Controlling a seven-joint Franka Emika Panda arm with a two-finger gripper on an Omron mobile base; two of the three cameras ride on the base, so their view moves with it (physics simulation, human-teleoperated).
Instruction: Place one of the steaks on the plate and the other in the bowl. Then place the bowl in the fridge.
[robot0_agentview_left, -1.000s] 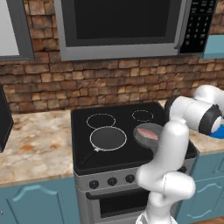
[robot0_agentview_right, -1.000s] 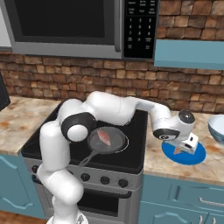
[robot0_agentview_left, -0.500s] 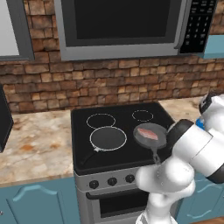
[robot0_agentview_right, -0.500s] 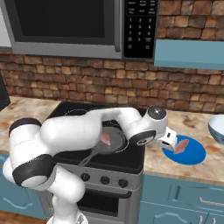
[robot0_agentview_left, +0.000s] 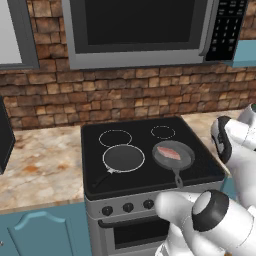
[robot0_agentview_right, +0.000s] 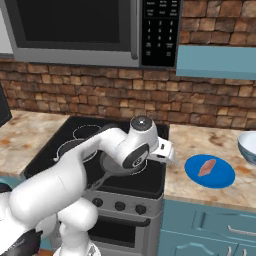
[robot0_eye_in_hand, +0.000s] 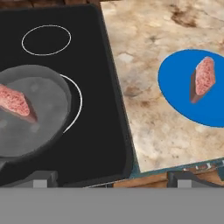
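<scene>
One steak already lies on the blue plate, on the counter just right of the stove; the other steak sits in the dark frying pan on the stove's near right burner, so the pan steak reads as the next pickup (a judgement from the layout, with the bowl as its destination); the gripper is spread wide and holds nothing, its two finger tips standing far apart at the bottom of the hand view; in that view the gripper hangs over the stove's right edge, between pan and plate, and the pan steak lies off to its left, near the frame edge and partly cut off; its long axis runs diagonally in the hand view, so the hand would likely need to shift left and perhaps rotate to close across the narrow side; in the right base view the gripper hovers above the stove edge, with the bowl at the far right of the counter, beyond the plate; the fridge is not located here.
</scene>
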